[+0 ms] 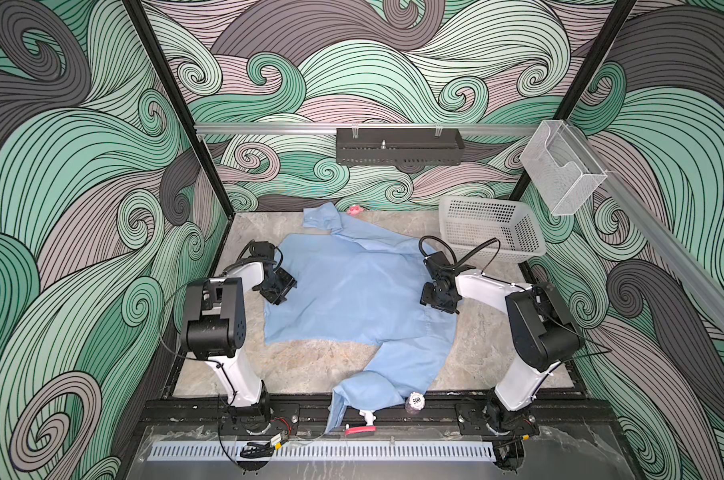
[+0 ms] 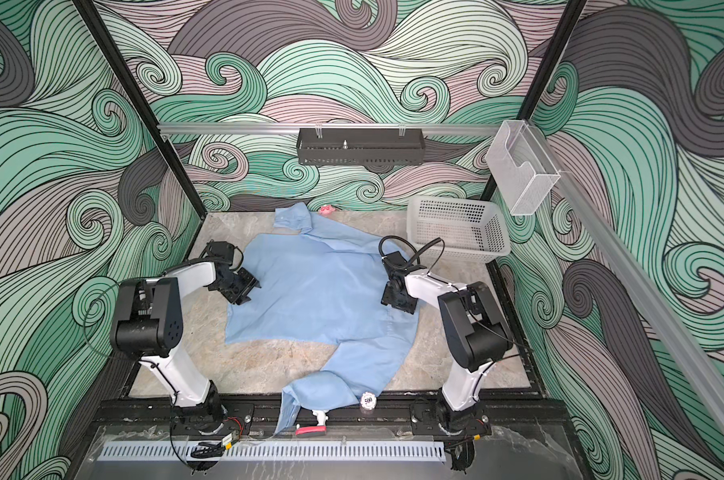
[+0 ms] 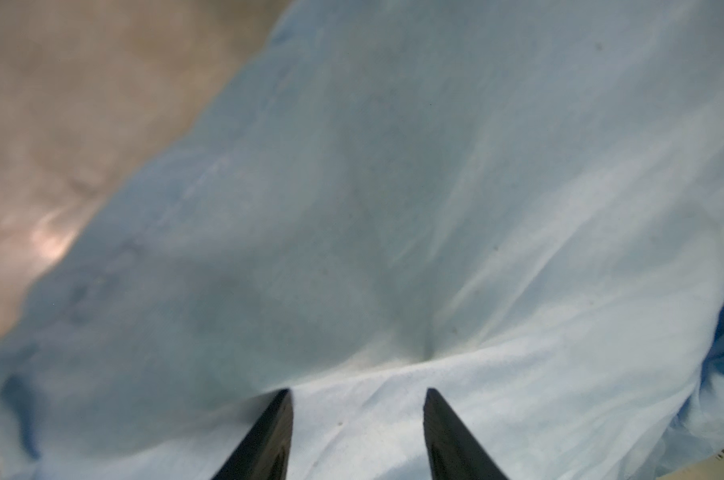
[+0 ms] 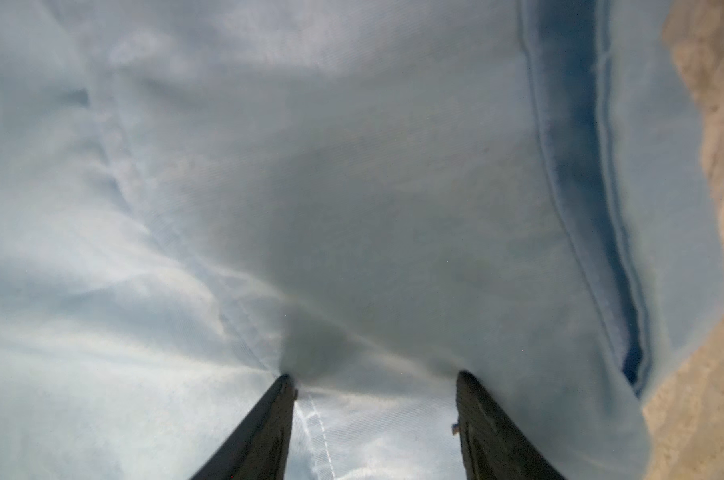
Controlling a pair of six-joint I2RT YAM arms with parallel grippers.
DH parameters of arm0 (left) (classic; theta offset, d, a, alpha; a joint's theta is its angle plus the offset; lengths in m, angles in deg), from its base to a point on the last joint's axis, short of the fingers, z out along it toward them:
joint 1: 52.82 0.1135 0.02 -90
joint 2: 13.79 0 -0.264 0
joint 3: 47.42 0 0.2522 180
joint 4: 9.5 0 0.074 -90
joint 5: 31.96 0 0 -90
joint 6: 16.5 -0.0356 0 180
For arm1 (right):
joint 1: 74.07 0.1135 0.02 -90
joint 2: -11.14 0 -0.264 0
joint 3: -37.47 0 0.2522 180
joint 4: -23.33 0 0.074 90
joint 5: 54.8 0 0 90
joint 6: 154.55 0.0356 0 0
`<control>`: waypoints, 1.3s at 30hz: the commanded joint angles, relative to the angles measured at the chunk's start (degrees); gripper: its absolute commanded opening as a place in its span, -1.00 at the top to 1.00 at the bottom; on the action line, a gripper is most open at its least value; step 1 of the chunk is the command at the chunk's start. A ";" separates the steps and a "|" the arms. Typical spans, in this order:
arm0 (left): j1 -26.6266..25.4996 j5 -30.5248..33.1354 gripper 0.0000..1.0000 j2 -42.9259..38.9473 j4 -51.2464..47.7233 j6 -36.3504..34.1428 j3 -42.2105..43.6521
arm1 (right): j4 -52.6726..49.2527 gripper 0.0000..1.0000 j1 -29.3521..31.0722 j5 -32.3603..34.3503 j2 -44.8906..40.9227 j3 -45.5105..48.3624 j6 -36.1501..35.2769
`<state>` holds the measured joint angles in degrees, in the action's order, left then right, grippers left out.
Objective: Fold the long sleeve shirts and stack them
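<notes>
Swirl-patterned walls; marble tabletop; black shelf on rear rail.

"500" on poker chip face.

Both wrist views are soft: shirt weave and seams are smeared, and the cloth runs off the frame. Left fingers and right fingers are cropped at the frame edge, only the tips show. In both top views the left gripper and right gripper bodies cover their own tips, so contact with the cloth is unreadable there. Lower sleeve drapes past the counter front edge; can't make out the cuff. Pink bit at the back is too small to ID. Buttons not resolvable.
</notes>
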<state>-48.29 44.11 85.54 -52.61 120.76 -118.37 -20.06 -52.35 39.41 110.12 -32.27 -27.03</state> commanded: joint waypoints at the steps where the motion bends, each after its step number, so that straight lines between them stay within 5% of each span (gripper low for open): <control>1: 2.38 1.80 -0.10 -4.49 -7.79 -3.02 6.89 | -7.31 -0.26 1.27 -3.82 -1.26 5.65 1.07; 8: 5.07 0.01 -0.19 -16.95 -13.77 -8.55 5.93 | -11.04 -0.28 3.23 -4.03 -7.67 4.90 -0.57; 13: -1.91 0.19 -0.28 -16.48 -11.04 -9.69 -7.57 | -14.53 -0.36 3.68 -1.14 -9.52 -3.88 -2.24; 21: -13.19 -0.25 -0.32 8.77 -11.55 -7.44 -35.09 | -14.86 -0.37 3.26 -1.72 -5.69 -8.58 -2.54; 33: -18.18 -0.12 -0.30 38.99 -17.06 -6.04 -65.51 | -11.21 -0.35 2.55 -5.24 -1.96 -5.24 -2.95; 39: -18.54 -1.65 0.21 43.76 -17.40 -6.09 -72.34 | -10.04 -0.31 2.39 -5.83 0.07 -3.60 -3.31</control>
<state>-66.32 43.34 128.53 -67.36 114.75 -187.39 -30.75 -49.62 34.34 108.98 -36.91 -29.94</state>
